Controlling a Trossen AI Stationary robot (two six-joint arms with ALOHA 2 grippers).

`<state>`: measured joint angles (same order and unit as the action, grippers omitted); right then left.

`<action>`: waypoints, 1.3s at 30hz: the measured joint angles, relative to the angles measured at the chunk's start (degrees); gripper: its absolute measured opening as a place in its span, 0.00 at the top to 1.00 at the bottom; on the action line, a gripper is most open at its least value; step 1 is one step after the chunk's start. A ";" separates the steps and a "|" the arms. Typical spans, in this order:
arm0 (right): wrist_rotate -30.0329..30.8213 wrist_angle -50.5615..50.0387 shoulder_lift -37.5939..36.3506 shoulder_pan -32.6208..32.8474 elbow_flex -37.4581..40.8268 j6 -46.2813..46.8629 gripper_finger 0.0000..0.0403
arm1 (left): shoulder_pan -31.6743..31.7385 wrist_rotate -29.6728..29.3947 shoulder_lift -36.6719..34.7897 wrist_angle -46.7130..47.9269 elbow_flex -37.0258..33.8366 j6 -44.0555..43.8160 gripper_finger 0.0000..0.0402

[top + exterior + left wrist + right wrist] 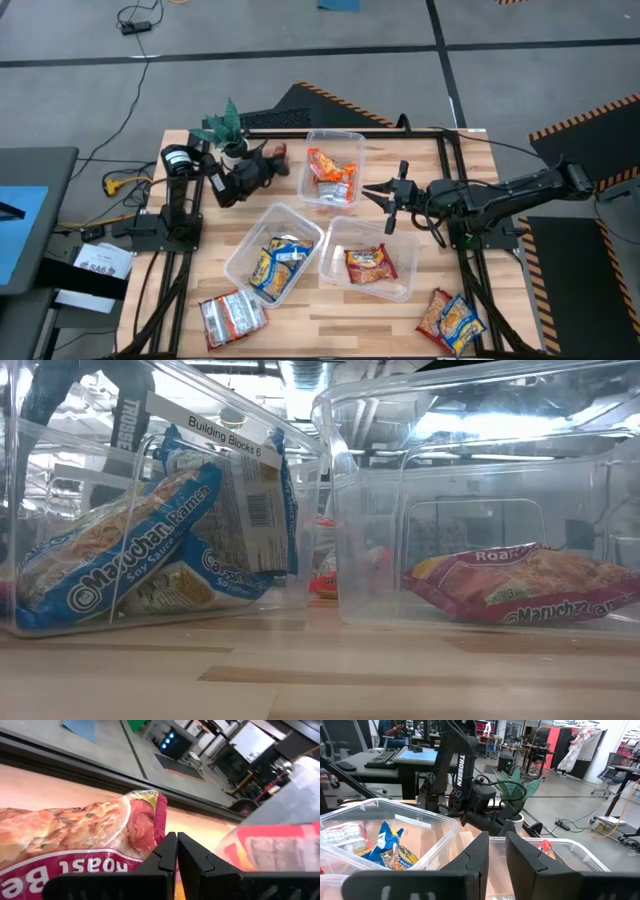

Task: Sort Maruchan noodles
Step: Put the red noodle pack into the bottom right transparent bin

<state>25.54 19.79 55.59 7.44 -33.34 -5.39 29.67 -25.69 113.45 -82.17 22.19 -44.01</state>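
Right now the step in hand looks like fetching a stray maroon packet. My left gripper (270,168) sits at the far side of the table, between the potted plant (226,127) and the far tub (335,138). Its jaws are clenched tight together. The roast-beef packet (75,835) lies right against my fingertips (167,851) on the bare wood. I cannot tell whether a thin edge of it is pinched or my tips merely meet in front of it.

My right gripper (390,200) hangs between the far tub and the near right tub (400,290), jaws parted with nothing in them.

The sorting looks well along. Orange packets (332,168) lie in the far tub, blue-and-yellow ones (272,262) in the near left tub (240,262), and a red packet (370,263) in the near right tub. Two loose lots wait near the front edge: a maroon-and-silver packet (232,315) on the left and a maroon one and a blue-and-yellow one (452,320) on the right.

If I do have the roast-beef packet, I judge the next move calls for a lift and a carry to the near right tub. The far tub's wall and my own right arm stand along that path, so I would go high. The crinkly film could slip from a thin pinch.
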 joint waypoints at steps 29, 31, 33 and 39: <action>-0.04 0.01 0.00 -0.04 0.00 0.10 0.78 | -4.23 18.86 -22.43 1.44 -21.64 -4.79 1.00; -0.04 0.07 0.00 -0.04 -0.01 0.71 0.78 | -5.45 19.28 -25.00 3.50 -21.65 -4.79 1.00; -0.04 -0.02 0.00 -0.04 -0.02 0.83 0.78 | -6.66 19.29 -27.23 4.41 -21.57 -4.95 1.00; -0.04 0.05 0.00 -0.09 -0.02 0.87 0.78 | -7.54 19.70 -33.90 6.03 -19.95 -3.55 1.00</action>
<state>25.50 19.84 55.59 7.35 -33.36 -4.51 22.13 -5.99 79.55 -76.14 2.25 -47.56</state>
